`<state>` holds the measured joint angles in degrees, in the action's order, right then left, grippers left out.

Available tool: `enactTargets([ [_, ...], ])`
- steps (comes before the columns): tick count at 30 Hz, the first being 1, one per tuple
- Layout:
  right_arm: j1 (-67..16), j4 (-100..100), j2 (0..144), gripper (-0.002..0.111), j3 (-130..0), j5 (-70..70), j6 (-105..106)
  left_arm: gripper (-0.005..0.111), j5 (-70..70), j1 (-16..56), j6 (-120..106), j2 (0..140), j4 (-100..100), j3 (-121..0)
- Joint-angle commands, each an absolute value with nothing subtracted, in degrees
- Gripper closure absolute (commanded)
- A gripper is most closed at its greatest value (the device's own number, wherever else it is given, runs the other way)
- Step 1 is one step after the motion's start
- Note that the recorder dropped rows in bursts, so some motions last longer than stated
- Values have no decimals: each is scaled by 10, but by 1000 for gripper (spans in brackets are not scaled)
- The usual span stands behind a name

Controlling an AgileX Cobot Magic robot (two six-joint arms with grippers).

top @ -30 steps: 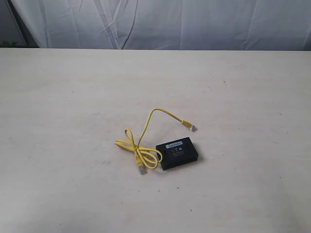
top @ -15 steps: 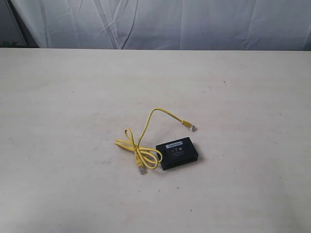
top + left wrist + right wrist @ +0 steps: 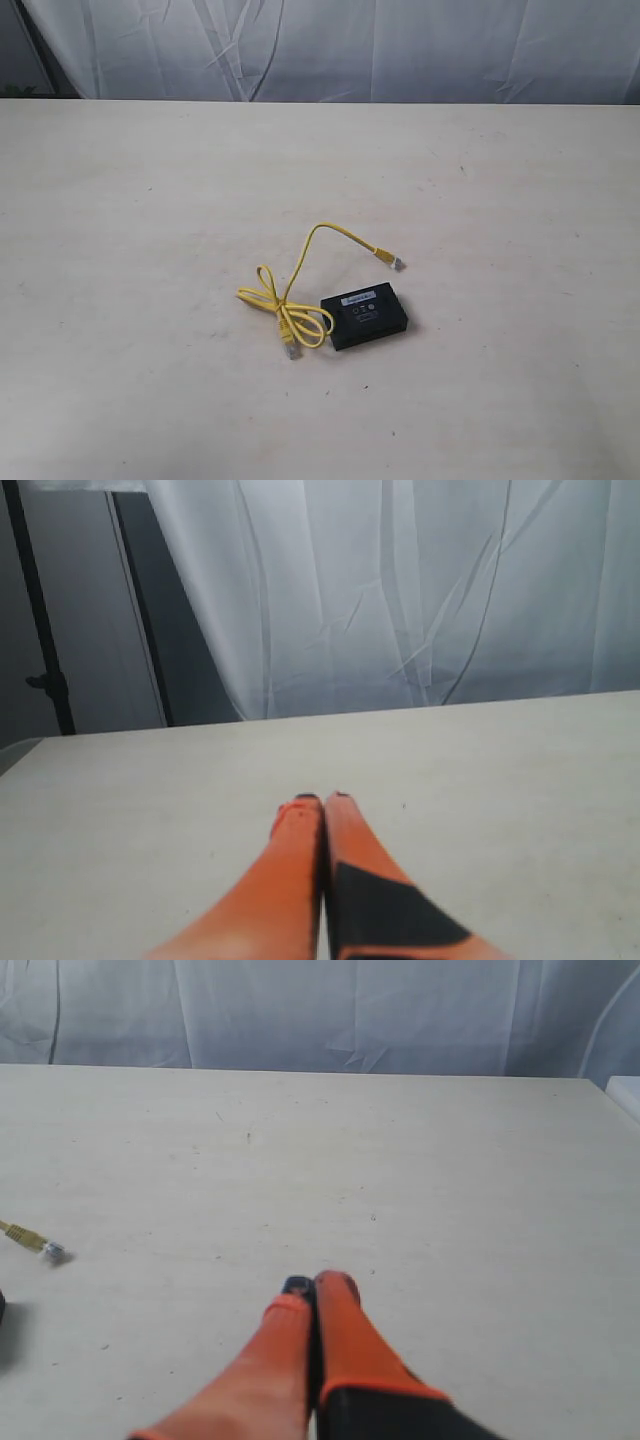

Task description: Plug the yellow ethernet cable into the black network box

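The yellow ethernet cable [image 3: 300, 290] lies on the pale table, looped beside the black network box [image 3: 367, 314]. One clear plug [image 3: 398, 263] rests just behind the box, the other [image 3: 291, 351] at its left front. Neither arm shows in the exterior view. My left gripper [image 3: 322, 799] is shut, orange fingers pressed together over bare table, with neither cable nor box in its view. My right gripper [image 3: 318, 1285] is shut too and holds nothing. A cable plug [image 3: 52, 1252] lies well off to its side, and a sliver of the box [image 3: 2, 1305] shows at the frame edge.
The table [image 3: 150, 180] ends at a white curtain [image 3: 400, 50] along its back edge. A dark stand [image 3: 40, 630] rises behind the table corner in the left wrist view.
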<state>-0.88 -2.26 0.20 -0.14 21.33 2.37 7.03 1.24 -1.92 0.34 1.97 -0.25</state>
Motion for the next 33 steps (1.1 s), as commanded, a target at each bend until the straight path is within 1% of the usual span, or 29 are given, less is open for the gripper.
enactTargets([
  [1, -12, -23, 0, 109, 0, 206, 24, 107, 28, 12, -17, 0, 24, 0],
  [11, -12, -23, 0, 109, 0, 207, 24, 107, 19, 12, -17, 0, 27, 0],
  [17, -12, -23, 0, 109, 0, 207, 24, 107, -70, 12, -17, 0, 32, 0],
  [33, -12, -23, 0, 109, 0, 207, 24, 107, -235, 12, -17, 0, 32, 0],
])
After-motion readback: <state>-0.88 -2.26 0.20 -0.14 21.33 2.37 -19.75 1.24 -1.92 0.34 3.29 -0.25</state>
